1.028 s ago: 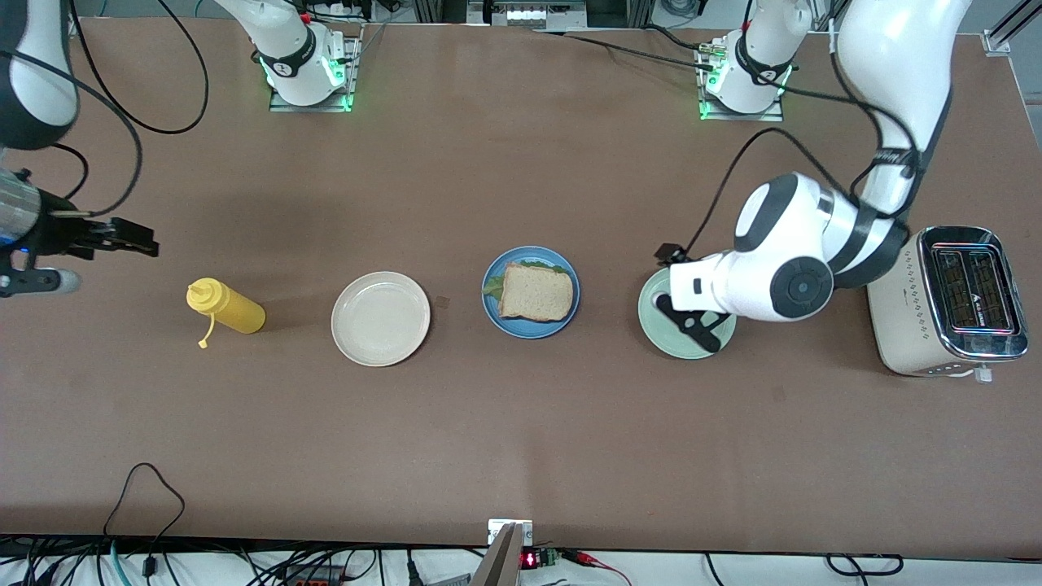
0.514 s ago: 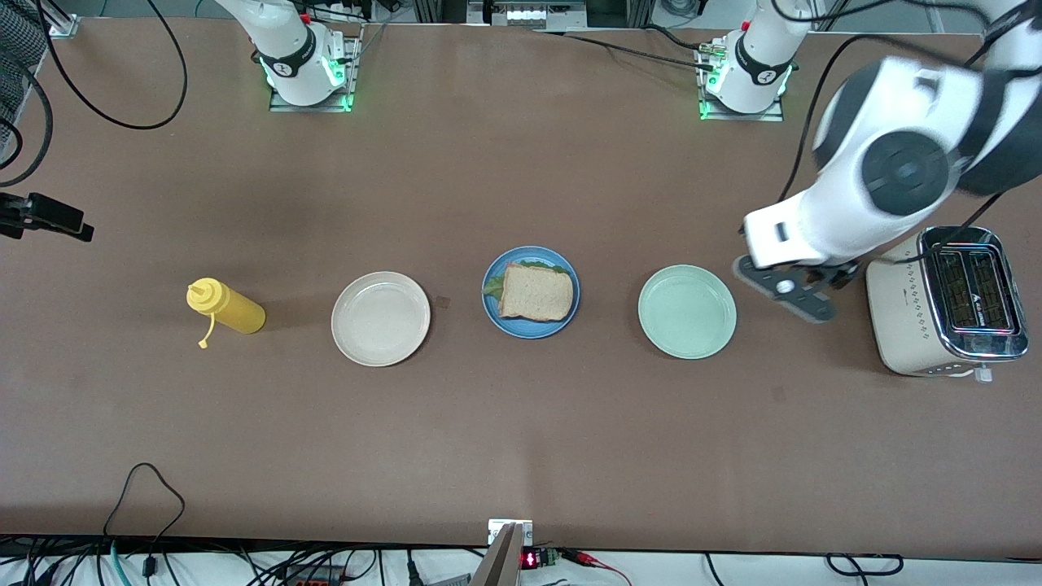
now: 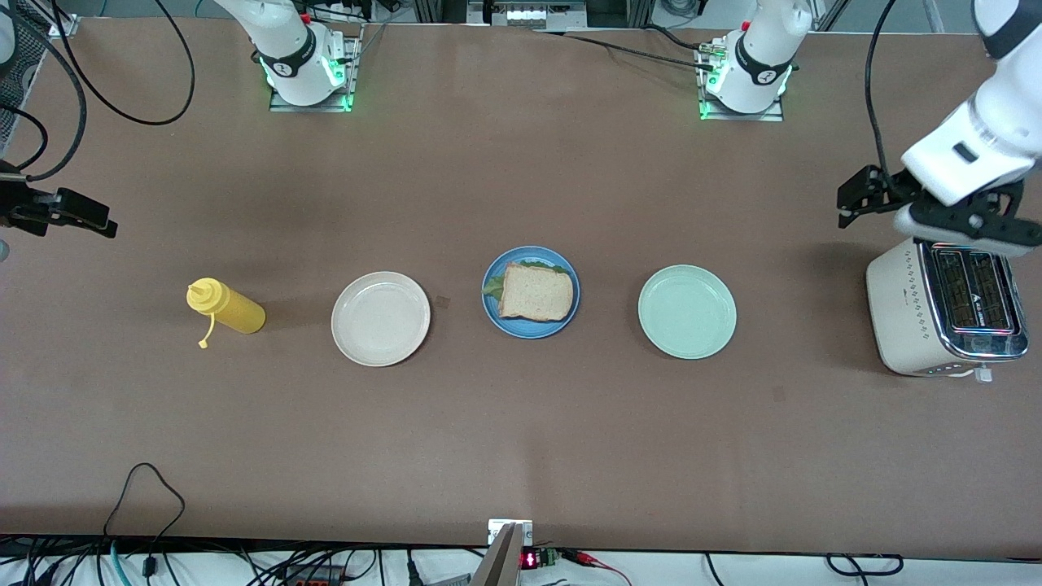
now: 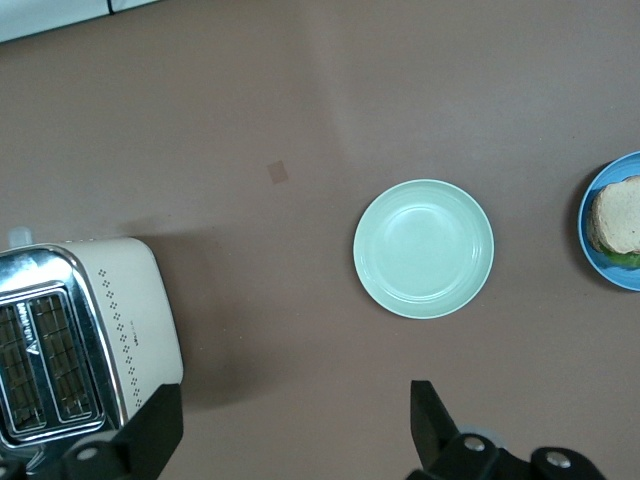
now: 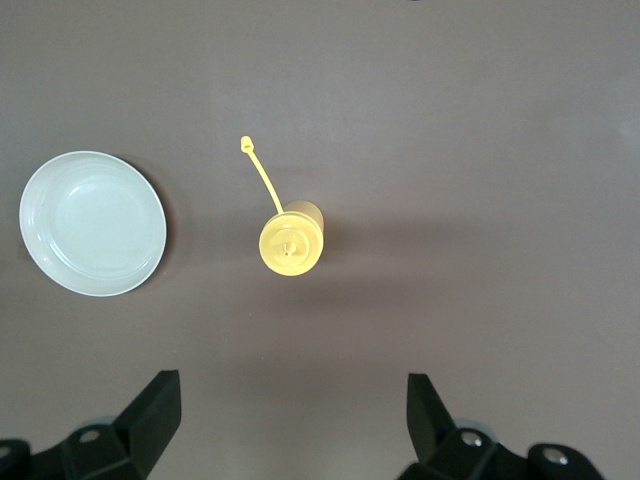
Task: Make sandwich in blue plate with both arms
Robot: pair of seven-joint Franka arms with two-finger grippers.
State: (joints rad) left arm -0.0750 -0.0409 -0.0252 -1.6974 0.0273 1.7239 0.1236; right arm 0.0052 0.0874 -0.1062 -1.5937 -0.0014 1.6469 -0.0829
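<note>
The sandwich (image 3: 536,291), tan bread on top with green lettuce showing at its edge, lies in the blue plate (image 3: 491,316) at mid-table. In the left wrist view the sandwich (image 4: 620,212) and the blue plate (image 4: 607,278) are cut off by the picture's edge. My left gripper (image 3: 967,229) hangs open and empty high over the toaster's edge; its fingers (image 4: 163,422) frame bare table, and the left gripper (image 4: 295,420) holds nothing. My right gripper (image 3: 80,215) is raised at the right arm's end of the table. It is also open and empty, the right gripper (image 5: 290,405) looking down at the yellow squeeze bottle and the cream-white plate.
A mint-green plate (image 3: 687,311) and a cream toaster (image 3: 944,301) lie toward the left arm's end. A cream-white plate (image 3: 380,318) and a yellow squeeze bottle (image 3: 226,308), cap hanging off, lie toward the right arm's end. Cables (image 3: 146,488) trail along the near table edge.
My left arm lifted off the mint-green plate and swung up toward the toaster end. The right gripper drew back toward the table's edge. The sandwich has not moved.
</note>
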